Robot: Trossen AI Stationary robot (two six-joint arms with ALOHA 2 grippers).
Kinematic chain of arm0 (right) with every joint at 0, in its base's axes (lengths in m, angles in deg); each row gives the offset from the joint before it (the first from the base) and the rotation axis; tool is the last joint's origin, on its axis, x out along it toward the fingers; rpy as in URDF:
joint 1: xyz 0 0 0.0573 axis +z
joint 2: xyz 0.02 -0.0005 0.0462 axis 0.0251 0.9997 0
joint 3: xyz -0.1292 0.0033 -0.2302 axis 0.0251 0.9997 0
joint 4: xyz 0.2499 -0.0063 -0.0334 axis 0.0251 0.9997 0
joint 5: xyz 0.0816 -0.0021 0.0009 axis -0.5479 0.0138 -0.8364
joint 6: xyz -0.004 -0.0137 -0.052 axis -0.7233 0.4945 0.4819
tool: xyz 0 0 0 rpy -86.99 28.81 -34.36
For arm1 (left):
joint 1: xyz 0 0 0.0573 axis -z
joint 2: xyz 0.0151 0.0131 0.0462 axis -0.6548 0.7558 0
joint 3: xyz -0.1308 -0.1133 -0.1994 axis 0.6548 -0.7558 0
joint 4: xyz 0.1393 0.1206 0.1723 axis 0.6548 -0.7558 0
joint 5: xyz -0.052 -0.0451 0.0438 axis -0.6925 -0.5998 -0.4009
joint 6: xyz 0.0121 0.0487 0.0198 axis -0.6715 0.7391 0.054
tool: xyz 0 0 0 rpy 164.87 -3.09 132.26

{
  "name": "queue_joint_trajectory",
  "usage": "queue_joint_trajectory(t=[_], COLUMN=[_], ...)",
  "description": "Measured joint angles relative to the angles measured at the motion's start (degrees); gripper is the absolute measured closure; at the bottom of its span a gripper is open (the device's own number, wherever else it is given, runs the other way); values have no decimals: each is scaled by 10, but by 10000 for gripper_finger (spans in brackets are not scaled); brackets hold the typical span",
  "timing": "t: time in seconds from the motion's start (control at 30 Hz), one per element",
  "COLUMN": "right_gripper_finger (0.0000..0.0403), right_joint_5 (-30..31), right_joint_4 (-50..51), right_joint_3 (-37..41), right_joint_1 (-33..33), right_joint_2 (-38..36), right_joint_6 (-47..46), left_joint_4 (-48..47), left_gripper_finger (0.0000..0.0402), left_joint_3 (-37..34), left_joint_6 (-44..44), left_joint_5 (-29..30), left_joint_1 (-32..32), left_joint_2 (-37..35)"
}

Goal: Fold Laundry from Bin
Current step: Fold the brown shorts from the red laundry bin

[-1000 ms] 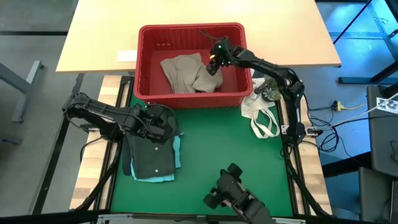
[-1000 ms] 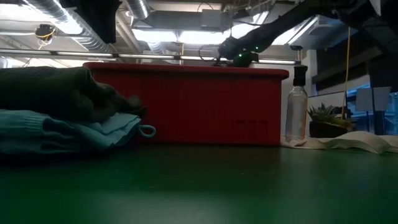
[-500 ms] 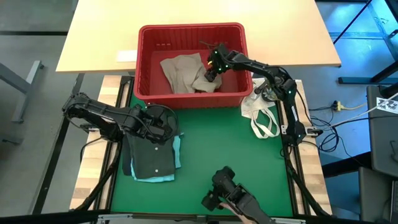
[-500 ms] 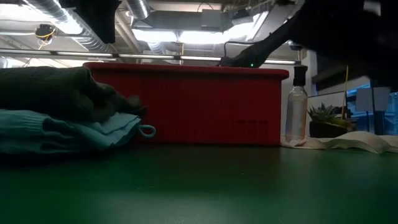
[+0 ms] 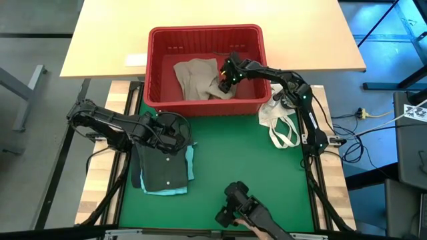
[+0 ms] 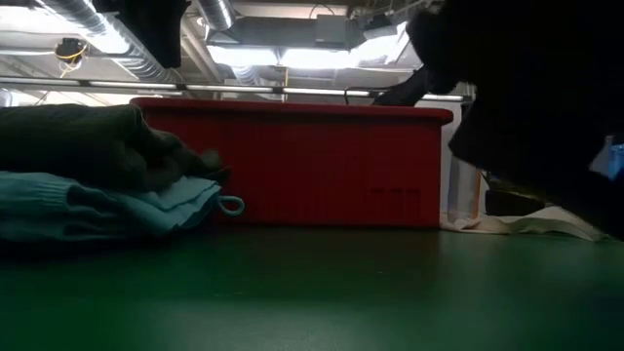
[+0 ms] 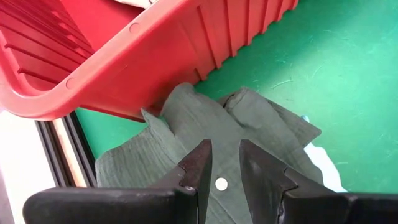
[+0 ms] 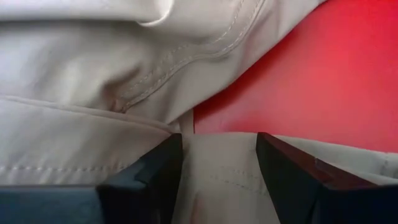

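Note:
The red bin (image 5: 155,67) stands at the table's far side with a beige garment (image 5: 195,79) crumpled in it. My right gripper (image 5: 224,80) reaches into the bin from the right, open, with its fingers down at the beige garment (image 8: 93,118). A folded dark olive garment (image 5: 160,170) lies on a teal one (image 5: 191,163) on the green mat at the left. My left gripper (image 5: 172,132) hangs above the olive garment's (image 7: 249,124) far end, its fingers (image 7: 200,163) a little apart with nothing between them. My right gripper stands with its open fingertips (image 8: 163,163) down on the beige garment, and a hump of the cloth (image 8: 219,171) rises between them. The fingers come slanting down from the table's right. The garment lies slack on the bin's floor.
A white cloth bag (image 5: 280,123) with loop handles lies right of the bin, with a bottle and a small plant (image 5: 288,97) by it. A dark object (image 5: 241,208) held by a hand sits at the near edge and blocks the right of the low view (image 6: 546,107).
My right gripper has sunk into the bin and tipped further down, reaching the beige garment. Its fingers have stayed apart. The dark hand-held object at the near edge has shifted left and now covers the right of the low view.

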Motion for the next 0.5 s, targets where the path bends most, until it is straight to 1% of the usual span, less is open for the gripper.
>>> queue_joint_trajectory(t=[0.1, 0.2, 0.3, 0.43, 0.47, 0.5], right_gripper_finger=[200, 229, 282, 374, 387, 391], right_joint_5=[-8, -8, -11, -34, -40, -46], right_joint_4=[-2, -3, -6, -15, -17, -18], right_joint_3=[0, -1, -1, 0, 0, 0], right_joint_1=[0, 0, 0, 0, 0, 0], right_joint_2=[5, 7, 8, 9, 9, 9], right_joint_6=[0, 0, 0, 0, 0, 0], left_joint_4=[1, 1, 1, 1, 1, 1], left_gripper_finger=[324, 324, 324, 324, 324, 324], left_joint_3=[0, 0, 0, 0, 0, 0], left_joint_6=[0, 0, 0, 0, 0, 0], left_joint_5=[0, 0, 0, 0, 0, 0], left_joint_1=[0, 0, 0, 0, 0, 0], left_joint_2=[0, 0, 0, 0, 0, 0])
